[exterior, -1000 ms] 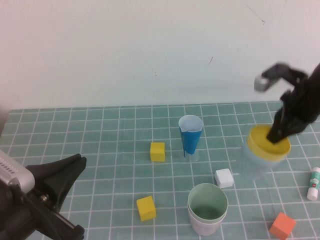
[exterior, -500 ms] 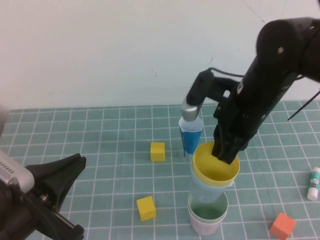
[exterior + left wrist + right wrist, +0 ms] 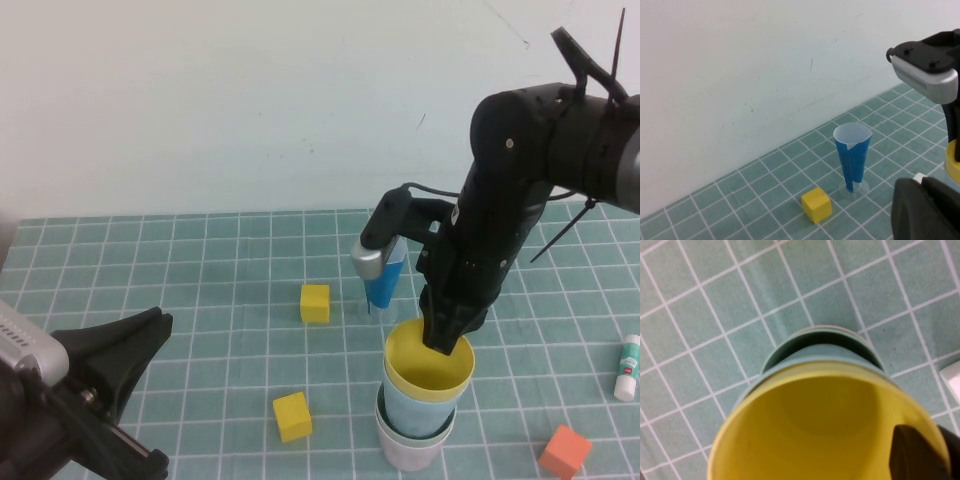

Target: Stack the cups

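Pale wall behind, green gridded mat point(image 3: 200, 260) below. Far left, low in the high view: left gripper point(image 3: 120, 375), jaws together, empty, parked well apart from any cup. Mid-mat: yellow cube point(image 3: 315, 302), a second yellow cube point(image 3: 292, 416) nearer, narrow blue-and-white cone cup point(image 3: 853, 159) upright, no part of the job. Right of centre: pink cup point(image 3: 408, 452) at the bottom with the pale green cup's rim point(image 3: 822, 334) just showing inside it, light blue cup point(image 3: 410, 405) nested in those, yellow cup point(image 3: 428, 362) in the blue. All mouths up, long axes upright, near in line. Straight above: right gripper point(image 3: 441, 335), clamped on the yellow cup's far rim, one finger point(image 3: 920, 452) inside the wall. Stack directly under that claw, so likely only a short press down, then release. Further right: glue stick point(image 3: 628, 367), orange cube point(image 3: 564, 451).
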Available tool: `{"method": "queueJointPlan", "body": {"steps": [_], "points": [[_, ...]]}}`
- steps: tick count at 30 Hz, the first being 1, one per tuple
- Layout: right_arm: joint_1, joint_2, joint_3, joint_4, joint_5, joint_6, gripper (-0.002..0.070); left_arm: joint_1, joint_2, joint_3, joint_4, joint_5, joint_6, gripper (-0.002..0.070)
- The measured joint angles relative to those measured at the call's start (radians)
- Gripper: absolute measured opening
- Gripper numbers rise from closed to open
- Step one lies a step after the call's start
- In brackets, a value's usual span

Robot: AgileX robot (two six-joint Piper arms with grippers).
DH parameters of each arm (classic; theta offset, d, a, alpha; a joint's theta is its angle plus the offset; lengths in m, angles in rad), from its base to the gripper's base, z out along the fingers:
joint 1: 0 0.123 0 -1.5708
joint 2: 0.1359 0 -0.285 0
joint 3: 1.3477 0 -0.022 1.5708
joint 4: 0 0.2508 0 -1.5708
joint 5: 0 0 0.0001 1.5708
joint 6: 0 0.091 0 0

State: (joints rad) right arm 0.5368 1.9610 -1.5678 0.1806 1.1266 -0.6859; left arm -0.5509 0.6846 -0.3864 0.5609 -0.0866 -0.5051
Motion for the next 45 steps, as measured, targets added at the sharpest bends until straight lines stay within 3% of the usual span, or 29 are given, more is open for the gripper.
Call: {"method": "queueJointPlan", "body": {"steps": [7, 15, 18, 22, 26, 29, 35, 45], "points": [[0.002, 0.0, 0.0, 0.023, 0.004, -0.004, 0.0047, 0.0, 0.0, 0.0, 0.0, 0.0, 0.0, -0.0002], [0.002, 0.0, 0.0, 0.029, 0.006, 0.058, 0.0265, 0.0, 0.0, 0.0, 0.0, 0.0, 0.0, -0.0002], [0.002, 0.002, -0.037, 0.006, 0.048, 0.067, 0.0284, 0.0, 0.0, 0.0, 0.0, 0.0, 0.0, -0.0002], [0.002, -0.019, -0.116, -0.074, 0.081, 0.083, 0.0229, 0.0, 0.0, 0.0, 0.0, 0.0, 0.0, -0.0002], [-0.002, -0.121, -0.147, -0.181, 0.09, 0.134, 0.007, 0.0, 0.0, 0.0, 0.0, 0.0, 0.0, -0.0002], [-0.015, -0.221, -0.148, -0.28, 0.091, 0.204, 0.0021, 0.0, 0.0, 0.0, 0.0, -0.016, 0.0, -0.0002], [-0.023, -0.491, -0.008, -0.336, -0.071, 0.249, 0.0002, 0.0, 0.0, 0.0, 0.0, -0.037, 0.0, -0.0002], [-0.023, -1.01, 0.603, -0.336, -0.367, 0.308, 0.0, 0.0, 0.0, 0.002, 0.0, -0.021, 0.0, -0.0002]]}}
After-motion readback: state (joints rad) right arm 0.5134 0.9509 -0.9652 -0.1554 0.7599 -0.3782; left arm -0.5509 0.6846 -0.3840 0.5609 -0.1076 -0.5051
